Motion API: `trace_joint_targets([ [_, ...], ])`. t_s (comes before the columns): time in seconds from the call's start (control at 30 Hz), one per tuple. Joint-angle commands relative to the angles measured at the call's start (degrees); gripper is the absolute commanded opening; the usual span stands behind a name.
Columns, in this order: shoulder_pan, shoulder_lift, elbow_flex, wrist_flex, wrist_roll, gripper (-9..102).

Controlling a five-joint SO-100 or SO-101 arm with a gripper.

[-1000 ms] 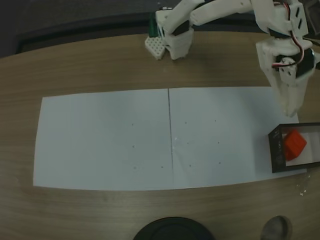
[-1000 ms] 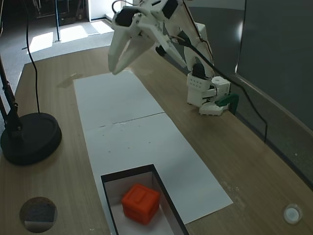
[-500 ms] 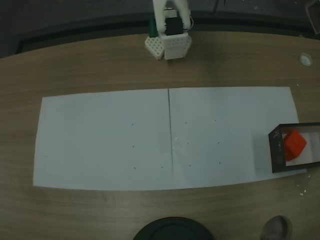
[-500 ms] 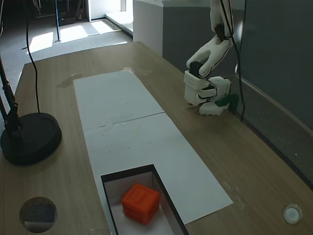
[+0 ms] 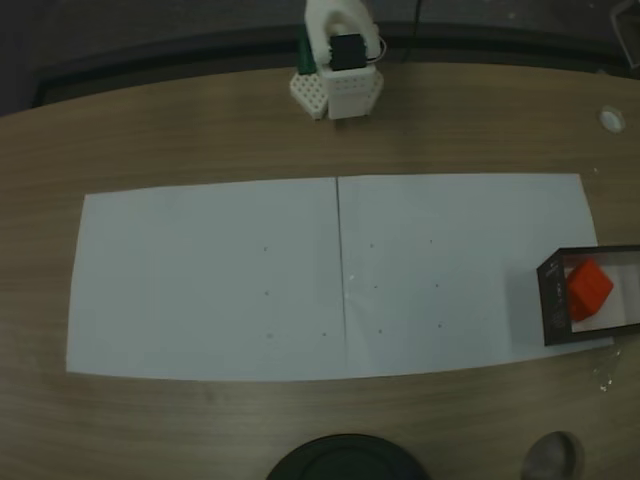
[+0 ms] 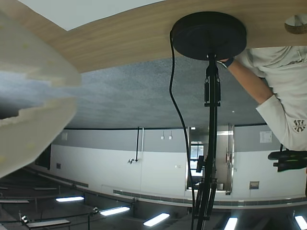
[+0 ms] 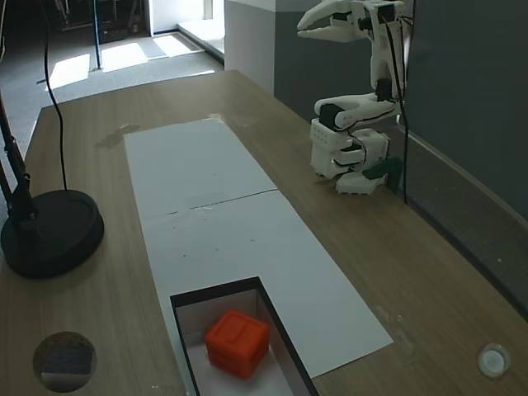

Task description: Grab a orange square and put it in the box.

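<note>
The orange square (image 5: 588, 289) lies inside the box (image 5: 552, 301) at the right end of the white paper; in another fixed view the orange square (image 7: 238, 342) rests on the pale floor of the box (image 7: 216, 289), tilted a little. The arm is folded back over its base (image 5: 336, 86) at the far table edge. My gripper (image 7: 300, 30) hangs high above that base, far from the box, fingers only narrowly parted and holding nothing. In the wrist view the gripper (image 6: 74, 92) is a blurred cream shape at the left.
Two white paper sheets (image 5: 250, 280) cover the middle of the wooden table. A black round lamp base (image 7: 49, 235) with a pole stands at the near edge. A person's arm (image 6: 254, 81) reaches by the lamp base (image 6: 208, 34) in the wrist view.
The arm has pulled away from above the box and folded back over its base, and the gripper now points out high above it. The orange square stays in the box.
</note>
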Motion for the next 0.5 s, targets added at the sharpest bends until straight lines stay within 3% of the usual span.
trace_joint_targets([
  [0.0, 0.26, 2.11, -0.09, -1.32, 0.18, 0],
  [0.47, 0.26, 10.20, -0.09, -1.41, 0.18, 0],
])
